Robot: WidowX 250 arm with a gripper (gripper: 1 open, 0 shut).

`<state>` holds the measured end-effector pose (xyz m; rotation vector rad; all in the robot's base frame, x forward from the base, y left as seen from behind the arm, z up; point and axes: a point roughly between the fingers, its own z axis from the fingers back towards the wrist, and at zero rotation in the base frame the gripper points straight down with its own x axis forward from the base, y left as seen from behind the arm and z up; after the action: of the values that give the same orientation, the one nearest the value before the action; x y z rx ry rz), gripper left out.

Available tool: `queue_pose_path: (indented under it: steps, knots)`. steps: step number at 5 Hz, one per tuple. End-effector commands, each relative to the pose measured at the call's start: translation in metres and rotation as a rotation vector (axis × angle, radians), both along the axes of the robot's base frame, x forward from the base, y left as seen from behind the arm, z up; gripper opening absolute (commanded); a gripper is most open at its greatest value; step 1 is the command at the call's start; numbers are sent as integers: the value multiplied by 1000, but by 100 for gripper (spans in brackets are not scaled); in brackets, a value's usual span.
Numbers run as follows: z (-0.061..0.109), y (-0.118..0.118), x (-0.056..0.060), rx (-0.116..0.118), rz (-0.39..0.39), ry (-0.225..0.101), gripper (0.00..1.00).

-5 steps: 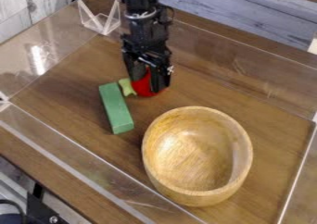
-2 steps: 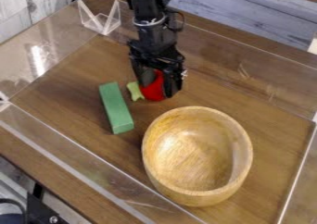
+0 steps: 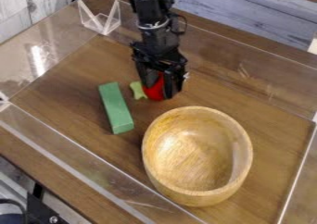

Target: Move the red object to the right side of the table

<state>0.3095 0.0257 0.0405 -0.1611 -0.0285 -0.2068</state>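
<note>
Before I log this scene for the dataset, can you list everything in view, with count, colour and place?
red object: one, bright red with a pale-green stub, mid-table between the hand's fingers, just beyond the bowl.
green block: one, green, lying flat left of the red object.
wooden bowl: one, light wood, empty, near right part of the table.
clear stand: one, transparent, far left corner.
table: one, brown wood grain, edged with low clear walls.
arm: one, black, reaching down from the top.
hand: one, black, pointing down, fingers around the red object.
</note>
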Motion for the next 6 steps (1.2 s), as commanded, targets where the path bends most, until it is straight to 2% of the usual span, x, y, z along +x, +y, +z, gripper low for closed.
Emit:
queue_pose_path:
  steps: [1, 2, 3, 4, 6]
  knots:
    - [20, -10, 13, 12, -62, -36, 0]
    - [46, -50, 29, 37, -86, -54, 0]
    - [60, -88, 47, 48, -102, -71, 0]
    - [60, -84, 41, 53, -123, -65, 100]
    - [54, -38, 15, 74, -118, -59, 100]
